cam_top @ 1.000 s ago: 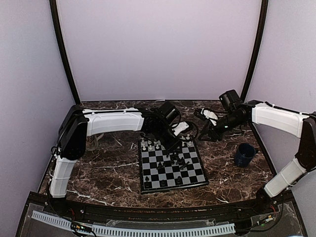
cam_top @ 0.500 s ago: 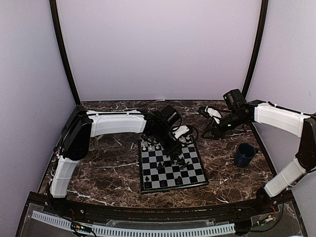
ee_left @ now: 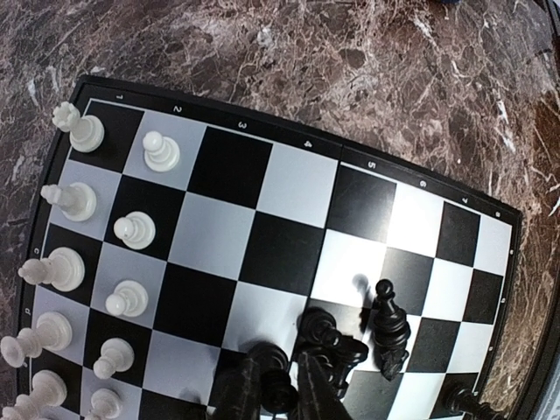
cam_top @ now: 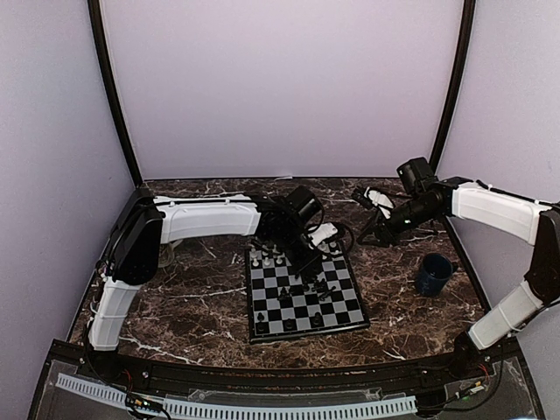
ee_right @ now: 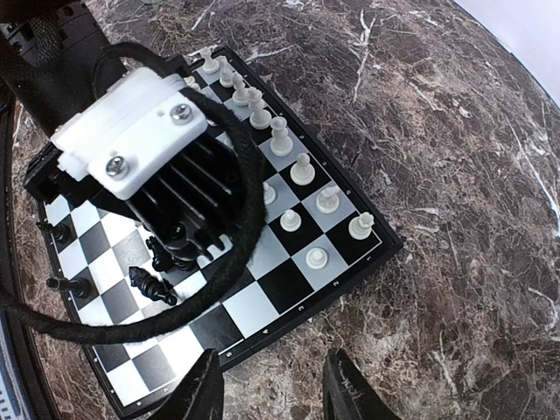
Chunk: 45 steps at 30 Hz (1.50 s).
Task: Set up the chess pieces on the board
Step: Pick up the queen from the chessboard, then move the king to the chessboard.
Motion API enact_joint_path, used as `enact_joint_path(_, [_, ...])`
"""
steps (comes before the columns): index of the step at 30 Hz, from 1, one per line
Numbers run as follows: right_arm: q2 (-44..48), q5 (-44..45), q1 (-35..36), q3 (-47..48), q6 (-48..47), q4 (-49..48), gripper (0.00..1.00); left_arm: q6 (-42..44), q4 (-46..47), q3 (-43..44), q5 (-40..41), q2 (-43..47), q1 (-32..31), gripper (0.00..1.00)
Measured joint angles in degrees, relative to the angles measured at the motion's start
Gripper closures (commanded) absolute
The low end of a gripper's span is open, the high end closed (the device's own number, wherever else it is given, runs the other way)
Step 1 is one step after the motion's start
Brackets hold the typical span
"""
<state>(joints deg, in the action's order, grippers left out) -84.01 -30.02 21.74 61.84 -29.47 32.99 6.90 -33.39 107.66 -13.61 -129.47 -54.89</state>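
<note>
Board [cam_top: 295,308] at frame centre: white ranked, black not.
White pieces [ee_left: 134,229] fill two rows along its left edge; black pieces [ee_left: 389,319] crowd mid-board, some toppled, so that side remains. Left fingers [ee_left: 234,398] flank one, grip unclear. Right fingers [ee_right: 203,389] are apart and empty. Mug [cam_top: 433,273] at right, clear.

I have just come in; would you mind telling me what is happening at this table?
Two robot arms are setting up a small chess set. The white pieces stand in two rows along one edge of the board. The left gripper is down among a cluster of black pieces mid-board; whether it has a grip on one is unclear. The right gripper hovers open just off the board, holding nothing. A blue mug stands aside.
</note>
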Motion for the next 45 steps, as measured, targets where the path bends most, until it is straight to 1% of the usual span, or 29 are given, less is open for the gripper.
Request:
enact_joint_path(8, [0.07,0.0,-0.11,0.0,0.02,0.0,0.6,-0.04,-0.11,3.48,-1.53,0.0,0.0,0.87])
enact_joint_path(14, [0.22,-0.07,-0.26,0.0,0.04,0.0,0.6,-0.28,-0.26,3.76,-2.43,0.0,-0.02,0.89])
enact_joint_path(19, [0.24,-0.37,-0.44,0.0,0.04,0.02,0.6,-0.66,-2.62,3.26,-3.02,0.72,-0.04,0.89])
enact_joint_path(24, [0.24,-2.45,-0.39,-0.17,-0.22,0.2,0.59,-1.29,-4.11,-2.56,-2.75,7.04,-0.07,0.9])
enact_joint_path(26, [0.33,-3.37,0.31,-0.63,-0.79,0.66,0.59,-1.6,-4.15,-5.38,-2.1,10.78,-0.11,0.9])
enact_joint_path(27, [0.44,-3.48,0.9,-1.03,-1.4,1.05,0.59,-1.86,-4.11,-8.11,-1.44,14.45,-0.13,0.9])
enact_joint_path(29, [0.72,-3.32,3.43,-1.97,-2.47,1.99,0.59,-2.1,-3.56,-9.62,-1.07,16.31,-0.15,0.91])
enact_joint_path(33, [0.9,-1.51,12.55,-3.65,-4.37,3.82,0.59,-3.28,-1.97,-18.53,1.6,23.96,-0.13,0.92])
enact_joint_path(36, [0.57,0.79,18.73,-5.18,-4.96,4.31,0.6,-4.28,-1.2,-23.3,3.5,26.97,-0.13,0.92])
enact_joint_path(40, [-1.27,3.76,23.3,-6.34,-4.96,4.2,0.66,-5.81,0.35,-29.14,5.31,30.03,-0.09,0.92])
enact_joint_path(45, [-5.44,6.45,26.97,-6.45,-5.05,2.86,0.71,-7.39,1.86,-34.25,7.13,34.71,0.42,0.92])
